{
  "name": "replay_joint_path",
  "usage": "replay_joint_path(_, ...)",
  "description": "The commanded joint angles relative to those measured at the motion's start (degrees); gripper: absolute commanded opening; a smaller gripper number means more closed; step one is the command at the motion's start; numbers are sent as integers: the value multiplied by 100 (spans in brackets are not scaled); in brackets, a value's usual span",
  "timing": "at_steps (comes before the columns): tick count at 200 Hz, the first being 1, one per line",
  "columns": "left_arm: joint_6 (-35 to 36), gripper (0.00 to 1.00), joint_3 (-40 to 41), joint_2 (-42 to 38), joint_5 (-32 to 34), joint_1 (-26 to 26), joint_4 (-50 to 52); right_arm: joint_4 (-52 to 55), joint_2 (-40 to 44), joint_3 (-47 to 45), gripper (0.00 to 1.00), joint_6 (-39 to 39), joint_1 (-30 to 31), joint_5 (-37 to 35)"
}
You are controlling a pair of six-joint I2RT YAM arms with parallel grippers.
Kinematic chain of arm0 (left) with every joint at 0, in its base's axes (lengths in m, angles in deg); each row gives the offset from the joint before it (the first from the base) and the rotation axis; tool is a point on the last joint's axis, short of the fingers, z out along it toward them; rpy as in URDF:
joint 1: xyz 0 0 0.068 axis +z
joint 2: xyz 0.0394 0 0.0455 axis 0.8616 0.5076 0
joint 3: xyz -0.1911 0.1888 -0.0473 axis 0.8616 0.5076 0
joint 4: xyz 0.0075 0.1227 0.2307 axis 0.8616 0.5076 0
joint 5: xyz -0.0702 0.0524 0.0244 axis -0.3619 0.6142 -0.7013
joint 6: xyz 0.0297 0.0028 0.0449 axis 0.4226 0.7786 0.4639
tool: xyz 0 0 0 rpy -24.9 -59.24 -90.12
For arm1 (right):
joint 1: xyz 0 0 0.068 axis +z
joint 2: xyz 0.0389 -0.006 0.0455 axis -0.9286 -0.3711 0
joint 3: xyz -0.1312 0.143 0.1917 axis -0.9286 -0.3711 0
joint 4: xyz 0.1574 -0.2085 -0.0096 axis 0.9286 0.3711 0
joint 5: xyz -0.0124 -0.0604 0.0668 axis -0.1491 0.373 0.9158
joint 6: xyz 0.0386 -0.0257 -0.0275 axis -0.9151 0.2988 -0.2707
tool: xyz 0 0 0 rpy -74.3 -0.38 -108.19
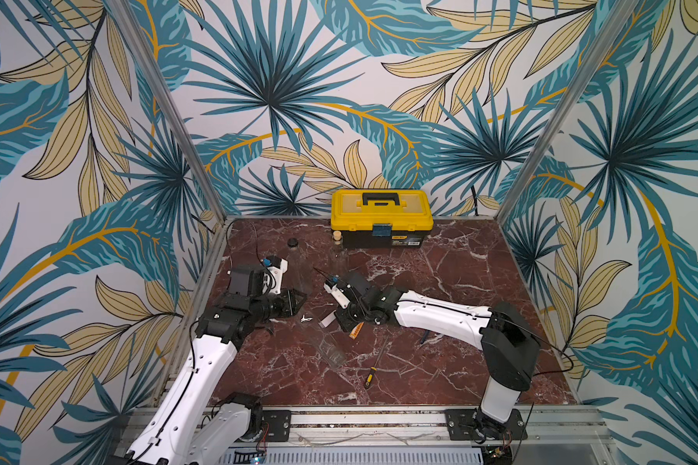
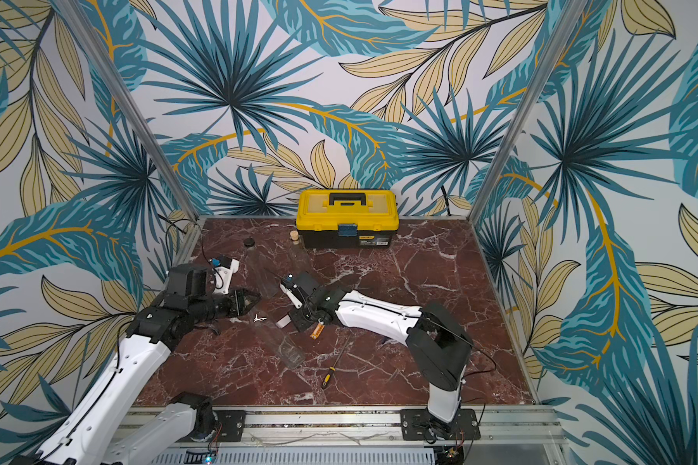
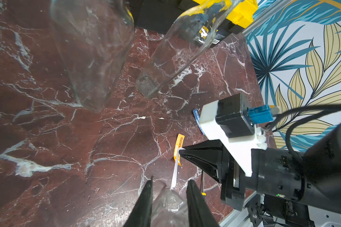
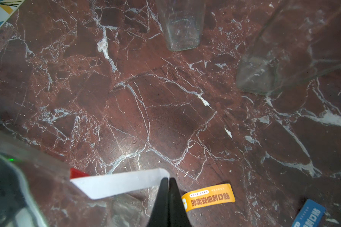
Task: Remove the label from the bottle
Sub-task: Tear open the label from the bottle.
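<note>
Mid-peel: left hand [image 3: 171, 179] clamped the bottle [image 1: 327, 346], which lay on its side near bench [image 1: 440, 362] centre. Right hand [image 4: 168, 179] was pressed together on the free end of the white label [image 4: 118, 183]; the other end was stuck to the glass. Next move likely needs a steady pull rightward, bottle held pinned.

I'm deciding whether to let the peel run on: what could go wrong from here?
The right gripper pinches just the end of the label strip, whose other end is stuck to the bottle: it could slip or tear. The left gripper clamps the bottle near one end, so a pull may twist it.
</note>
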Motion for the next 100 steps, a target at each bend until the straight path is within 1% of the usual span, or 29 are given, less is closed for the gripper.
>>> replay_joint_path(1,114,0,54,20,-282,28,-149,52,-159,65,0,94,-61,-218)
replay_joint_path(100,123,0,23,25,-425,27,-213,13,-300,157,0,221,-73,-321)
